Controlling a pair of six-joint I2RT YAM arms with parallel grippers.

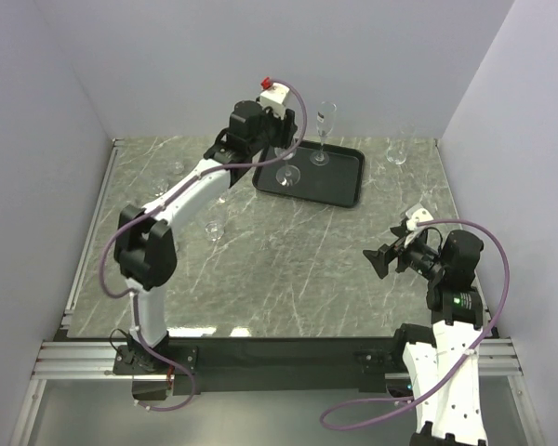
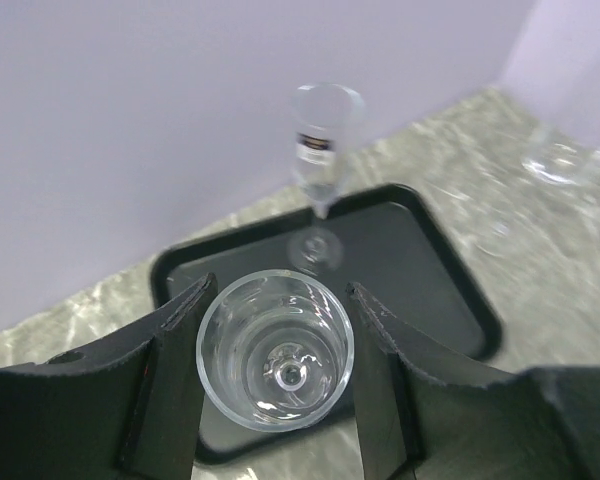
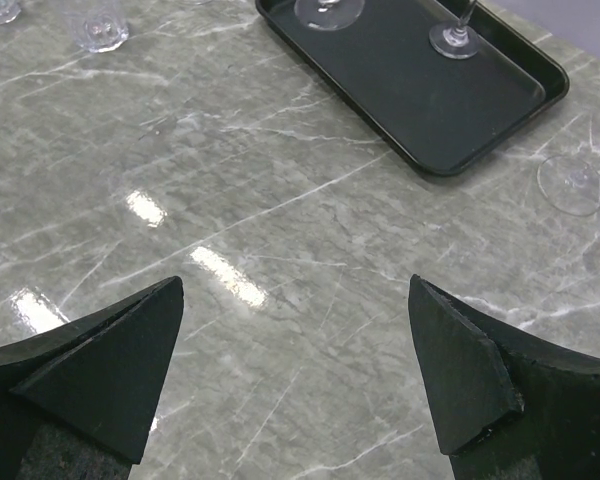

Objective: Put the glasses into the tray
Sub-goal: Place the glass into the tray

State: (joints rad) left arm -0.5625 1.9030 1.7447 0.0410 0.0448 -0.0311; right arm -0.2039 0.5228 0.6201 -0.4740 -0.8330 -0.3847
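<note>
A wine glass (image 2: 276, 350) sits between the left gripper's (image 2: 280, 290) fingers (image 2: 170, 380), seemingly pinched.

Tray (image 1: 342, 182) black — table (image 1: 288, 269) grey marble, white veins.

The glass (image 2: 275, 350) is clear and glossy; the tray (image 2: 450, 290) smooth black, faintly shiny; the table (image 3: 280, 200) polished grey marble-look.

The right gripper (image 3: 295, 290) hangs over the grey marble table (image 3: 280, 200), its two black fingers spread wide with nothing between them. The black tray (image 3: 420, 100) lies at upper right beneath a round glass base (image 3: 327, 10) held in the air, cut off by the frame edge, and carries a stemmed foot (image 3: 455, 40). A third glass foot (image 3: 570, 185) stands on the marble just outside the tray's rim, and a small tumbler (image 3: 100, 28) stands well apart at upper left.
</note>
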